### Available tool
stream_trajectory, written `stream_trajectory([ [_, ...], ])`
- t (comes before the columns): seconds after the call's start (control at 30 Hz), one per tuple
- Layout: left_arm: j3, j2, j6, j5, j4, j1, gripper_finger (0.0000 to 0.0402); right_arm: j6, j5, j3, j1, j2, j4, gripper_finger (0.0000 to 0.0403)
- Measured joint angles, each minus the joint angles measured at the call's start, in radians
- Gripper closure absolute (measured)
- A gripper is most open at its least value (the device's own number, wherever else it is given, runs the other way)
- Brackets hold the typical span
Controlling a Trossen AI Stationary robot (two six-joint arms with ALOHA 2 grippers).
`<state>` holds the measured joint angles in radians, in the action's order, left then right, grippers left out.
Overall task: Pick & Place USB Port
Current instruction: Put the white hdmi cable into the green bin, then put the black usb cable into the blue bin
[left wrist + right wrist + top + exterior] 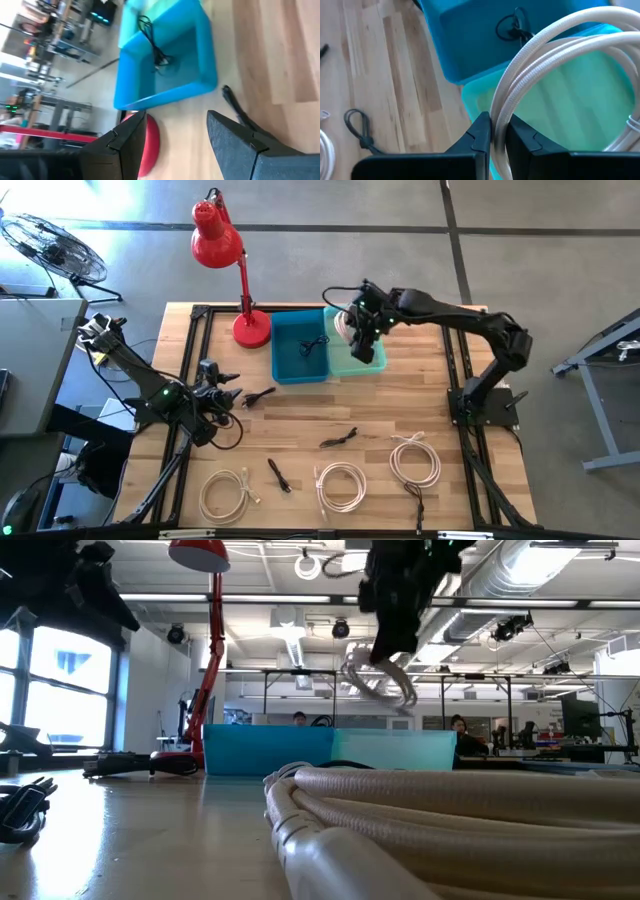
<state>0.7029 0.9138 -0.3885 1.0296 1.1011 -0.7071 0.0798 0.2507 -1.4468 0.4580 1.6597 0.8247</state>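
A coiled white cable (555, 55) hangs in the air over the teal bin (580, 95), with my right gripper (498, 136) shut on it. In the low view the coil (380, 682) dangles below that gripper (392, 640), above the bin walls. The blue bin (300, 348) beside the teal one holds a black cable (155, 50) lying on its floor. My left gripper (175, 145) stands open near the table's left side (225, 392), touching nothing, with a black cable (258, 394) lying on the table just ahead of it. My right gripper pinches several strands of the white cable's coil (499, 117) between its two fingers. The fingers slant down from above and lie across the strands. The coil is lifted clear and hangs slack below and ahead of the fingers, over the teal bin.
A red desk lamp (225, 260) stands at the far left beside the blue bin, its base (150, 142) close to my left gripper. Three white coils (340, 485) and several black cables (338, 440) lie on the near half of the table.
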Motion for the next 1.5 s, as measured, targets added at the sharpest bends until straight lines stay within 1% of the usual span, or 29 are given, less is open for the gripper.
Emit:
stream_trajectory([
  [0.07, 0.0, 0.0, 0.0, -0.03, 0.0, 0.0, 0.02, 0.004, 0.051, 0.019, 0.018, 0.043, -0.05, 0.0375],
  [0.13, 0.0, 0.0, 0.0, -0.049, -0.001, 0.0, 0.02, 0.008, 0.08, 0.024, 0.028, 0.09, -0.073, 0.0375],
  [0.23, 0.0, 0.0, -0.001, -0.066, -0.011, 0.0, 0.02, 0.011, 0.077, 0.025, 0.036, 0.142, -0.085, 0.0375],
  [0.27, 0.0, 0.0, -0.001, -0.067, -0.02, 0.0, 0.02, 0.011, 0.054, 0.025, 0.038, 0.154, -0.086, 0.0375],
  [0.37, 0.0, 0.0, -0.001, -0.07, -0.053, 0.0, 0.02, 0.004, -0.115, 0.025, 0.04, 0.178, -0.059, 0.0375],
  [0.43, 0.0, 0.0, -0.001, -0.07, -0.056, 0.0, 0.02, 0.003, -0.175, 0.025, 0.042, 0.187, -0.042, 0.0375],
  [0.47, 0.0, 0.0, -0.001, -0.07, -0.055, 0.0, 0.02, 0.005, -0.19, 0.025, 0.045, 0.189, -0.034, 0.0375],
  [0.63, 0.0, 0.0, -0.001, -0.042, -0.058, 0.0, 0.02, 0.002, -0.193, 0.023, 0.062, 0.194, -0.042, 0.0376],
  [0.73, 0.0, 0.0, -0.001, -0.043, -0.058, 0.0, 0.02, -0.028, -0.204, 0.023, 0.066, 0.194, -0.036, 0.0373],
  [0.8, 0.0, 0.0, -0.005, -0.045, -0.063, 0.0, 0.02, -0.047, -0.244, 0.023, 0.066, 0.194, -0.036, 0.035],
  [0.93, 0.0, 0.0, -0.01, -0.046, -0.064, 0.0, 0.02, -0.081, -0.317, 0.023, 0.063, 0.194, -0.031, 0.0287],
  [1.0, 0.0, 0.0, -0.012, -0.047, -0.065, 0.0, 0.02, -0.104, -0.325, 0.023, 0.06, 0.194, -0.032, 0.0263],
  [1.1, 0.0, 0.0, -0.012, -0.051, -0.092, 0.0, 0.02, -0.125, -0.327, 0.023, 0.059, 0.194, -0.031, 0.0237],
  [1.2, 0.0, 0.0, -0.006, -0.052, -0.109, 0.0, 0.02, -0.125, -0.343, 0.023, 0.056, 0.194, -0.029, 0.022],
  [1.3, 0.0, 0.0, -0.01, -0.056, -0.108, 0.0, 0.02, -0.117, -0.374, 0.023, 0.047, 0.184, -0.017, 0.0211],
  [1.43, 0.016, 0.0, -0.17, -0.122, -0.108, 0.0, 0.02, -0.102, -0.367, 0.023, 0.036, 0.139, -0.001, 0.0209],
  [1.5, 0.045, -0.001, -0.203, -0.17, -0.095, 0.003, 0.02, -0.102, -0.354, 0.023, 0.026, 0.114, 0.011, 0.0209],
])
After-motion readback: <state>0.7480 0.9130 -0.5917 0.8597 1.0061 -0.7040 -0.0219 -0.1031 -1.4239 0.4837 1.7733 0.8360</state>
